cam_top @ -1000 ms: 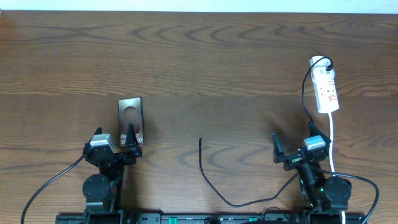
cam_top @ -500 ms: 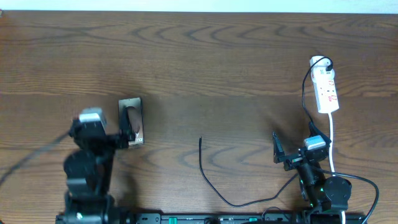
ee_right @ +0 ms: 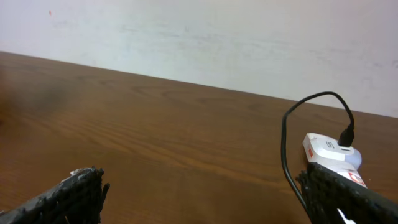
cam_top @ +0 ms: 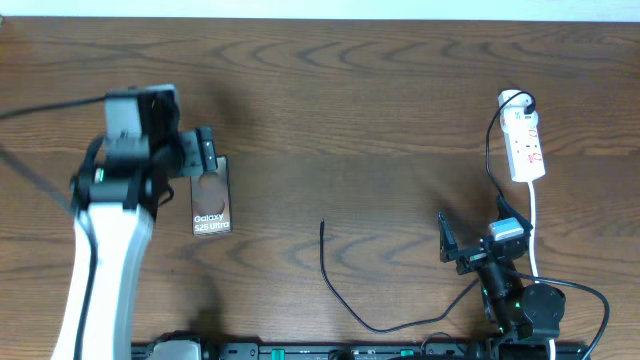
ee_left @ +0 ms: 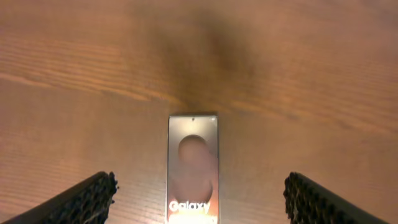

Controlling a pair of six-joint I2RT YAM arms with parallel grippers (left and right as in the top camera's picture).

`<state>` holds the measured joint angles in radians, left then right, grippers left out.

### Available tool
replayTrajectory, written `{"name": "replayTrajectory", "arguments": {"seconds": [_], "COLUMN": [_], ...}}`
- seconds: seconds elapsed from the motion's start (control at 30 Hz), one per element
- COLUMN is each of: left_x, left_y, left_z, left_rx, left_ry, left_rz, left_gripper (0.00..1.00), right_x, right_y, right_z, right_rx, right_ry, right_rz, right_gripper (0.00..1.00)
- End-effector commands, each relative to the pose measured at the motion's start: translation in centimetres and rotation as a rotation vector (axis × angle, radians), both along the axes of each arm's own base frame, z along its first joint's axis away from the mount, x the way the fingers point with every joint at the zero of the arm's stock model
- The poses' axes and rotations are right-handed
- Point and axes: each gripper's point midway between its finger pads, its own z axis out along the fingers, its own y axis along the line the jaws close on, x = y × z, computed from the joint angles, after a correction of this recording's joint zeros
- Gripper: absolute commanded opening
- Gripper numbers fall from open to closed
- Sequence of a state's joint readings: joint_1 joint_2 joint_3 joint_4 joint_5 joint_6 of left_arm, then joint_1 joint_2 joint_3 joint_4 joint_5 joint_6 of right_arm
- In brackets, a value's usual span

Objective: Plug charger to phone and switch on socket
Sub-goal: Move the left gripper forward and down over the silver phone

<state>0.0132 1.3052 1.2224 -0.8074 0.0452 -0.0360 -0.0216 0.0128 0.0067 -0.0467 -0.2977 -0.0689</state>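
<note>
The left gripper point(ee_left: 200, 186) hangs over the phone point(cam_top: 210, 205) with its jaws spread wide and nothing in them. The phone lies flat on the table point(cam_top: 340, 90), lettered screen up, on the left side. The charger cable point(cam_top: 330, 280) curls loose along the near edge, its plug tip resting well apart from the phone. Its adapter point(cam_top: 514, 100) sits at the far end of the power strip point(cam_top: 527, 148), far right. The right gripper point(ee_right: 202, 183) is wide open and empty, held up near the front edge.
</note>
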Motion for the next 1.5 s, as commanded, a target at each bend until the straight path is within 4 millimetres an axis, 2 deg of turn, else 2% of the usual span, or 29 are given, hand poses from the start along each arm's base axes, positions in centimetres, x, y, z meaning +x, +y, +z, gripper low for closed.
{"name": "replayTrajectory", "arguments": {"seconds": [0.0, 0.17, 0.37, 0.4, 0.47, 0.5, 0.53, 0.57, 0.6, 0.67, 0.7, 0.9, 1.2, 1.47], "left_x": [0.8, 0.6, 0.0, -0.2, -0.2, -0.2, -0.2, -0.2, -0.1, -0.1, -0.1, -0.6, -2.4, -2.7], "left_y": [0.4, 0.2, -0.2, -0.2, -0.2, -0.2, -0.2, -0.2, -0.2, -0.2, -0.2, -0.2, -0.3, -0.3], "left_z": [-2.6, -7.4, -10.2, -10.5, -10.6, -10.6, -10.6, -10.6, -10.6, -10.6, -10.6, -10.8, -12.8, -13.2], "left_rx": [0.015, 0.001, -0.026, -0.026, -0.025, -0.025, -0.025, -0.025, -0.025, -0.025, -0.026, -0.026, -0.028, -0.028], "left_ry": [0.124, 0.293, 0.404, 0.417, 0.422, 0.421, 0.420, 0.418, 0.417, 0.416, 0.416, 0.436, 0.498, 0.505], "left_rz": [0.000, -0.006, -0.016, -0.016, -0.016, -0.016, -0.016, -0.016, -0.016, -0.016, -0.016, -0.016, -0.015, -0.015], "left_gripper": [0.88, 0.88, 0.88, 0.81, 0.42, 0.34, 0.33, 0.34, 0.57, 0.94, 0.97, 0.97, 0.98, 0.98], "right_x": [0.0, 0.0, 0.0, 0.0, 0.0, 0.0, 0.0, 0.0, 0.0, 0.0, 0.0, 0.0, 0.0, 0.0], "right_y": [0.1, 0.1, 0.1, 0.1, 0.1, 0.1, 0.1, 0.1, 0.1, 0.1, 0.1, 0.1, 0.1, 0.1], "right_z": [-0.1, -0.1, -0.1, -0.1, -0.1, -0.1, -0.1, -0.1, -0.1, -0.1, -0.1, -0.1, -0.1, -0.1], "right_rx": [0.001, 0.001, 0.001, 0.001, 0.001, 0.001, 0.001, 0.001, 0.001, 0.001, 0.001, 0.001, 0.001, 0.001], "right_ry": [0.003, 0.003, 0.003, 0.003, 0.003, 0.003, 0.003, 0.003, 0.003, 0.003, 0.003, 0.003, 0.003, 0.003], "right_rz": [0.004, 0.004, 0.004, 0.004, 0.004, 0.004, 0.004, 0.004, 0.004, 0.004, 0.004, 0.004, 0.004, 0.004], "right_gripper": [0.99, 0.99, 0.99, 0.99, 0.99, 0.99, 0.99, 0.99, 0.99, 0.99, 0.99, 0.99, 0.99, 0.99]}}
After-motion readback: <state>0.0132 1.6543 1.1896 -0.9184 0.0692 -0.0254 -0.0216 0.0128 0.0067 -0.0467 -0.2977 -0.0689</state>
